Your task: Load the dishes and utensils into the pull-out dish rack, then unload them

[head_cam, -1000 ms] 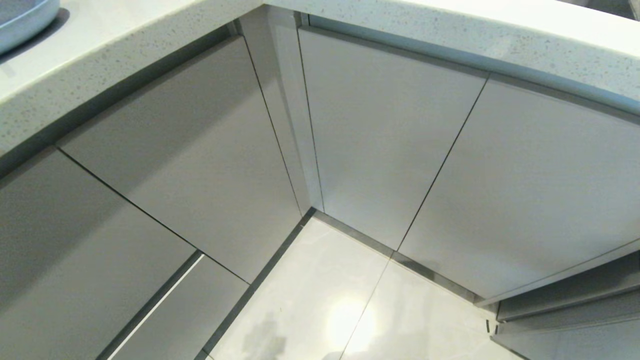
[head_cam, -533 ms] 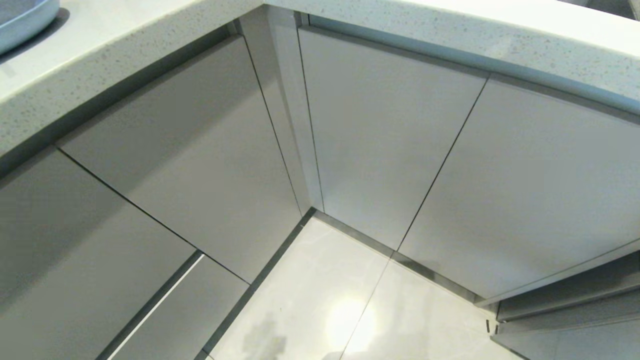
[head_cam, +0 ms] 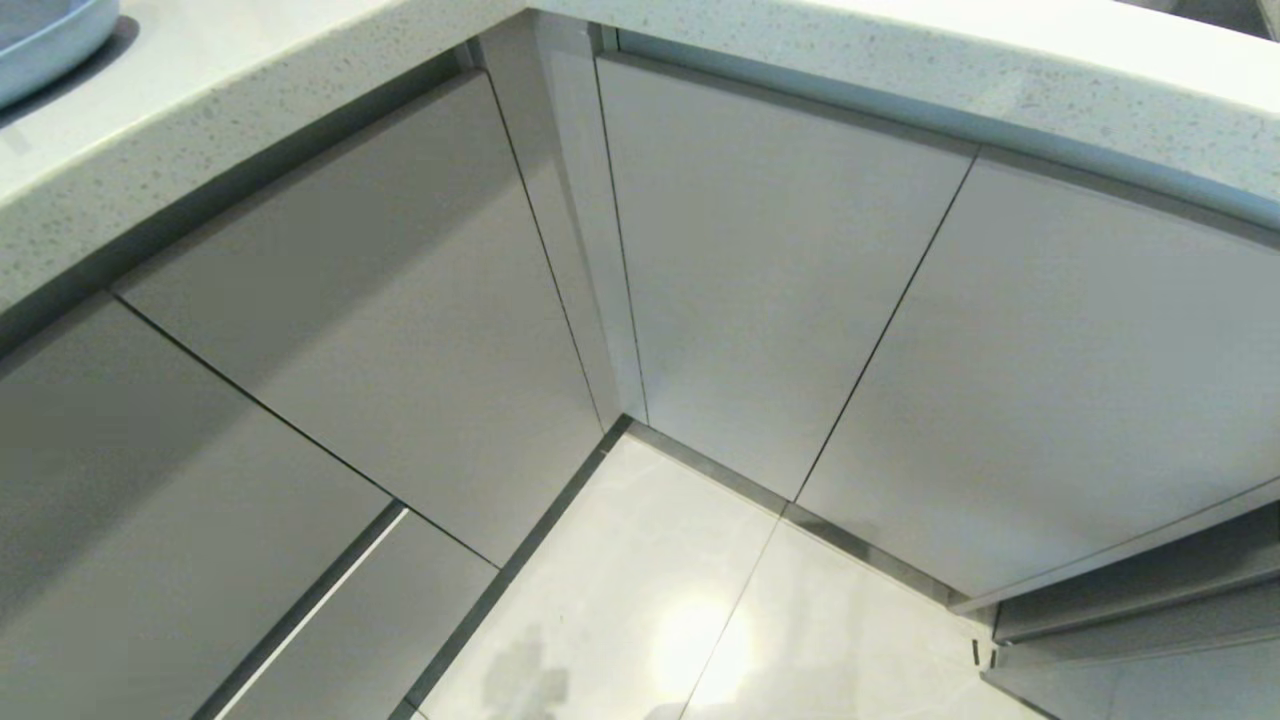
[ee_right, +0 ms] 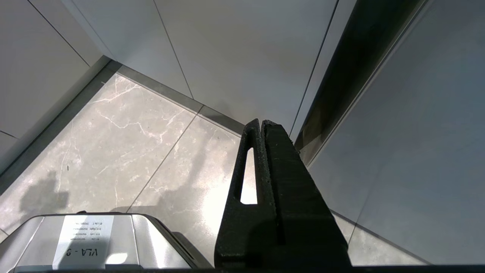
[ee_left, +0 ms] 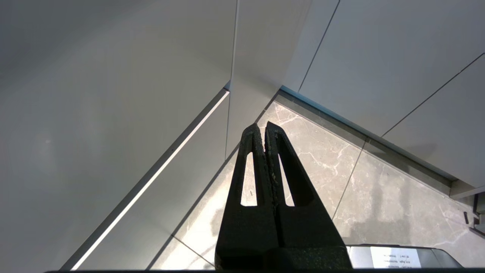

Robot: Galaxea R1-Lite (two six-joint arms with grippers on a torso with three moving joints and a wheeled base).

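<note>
**Both grippers idle before closed cabinets**

The left gripper (ee_left: pixel 264 127) hung with its fingers pressed together, empty, over the marble floor (ee_left: pixel 322 159), with grey cabinet fronts (ee_left: pixel 113 94) beyond it. The right gripper (ee_right: pixel 261 123) was likewise closed on nothing, a cabinet panel (ee_right: pixel 416 132) just beside it. Below it, a silver robot housing (ee_right: pixel 151 231) carried a label (ee_right: pixel 81 240) reading, apparently, "VLA - 9". High above both, a pale blue dish (head_cam: pixel 50 35), possibly the plate, sat on the speckled countertop (head_cam: pixel 250 70).

A: What carries the things?
B: A pale speckled worktop (head_cam: pixel 900 60), bent around a corner.
A: What lies on it?
B: Only a pale blue plate (head_cam: pixel 45 35), at the left edge.
</note>
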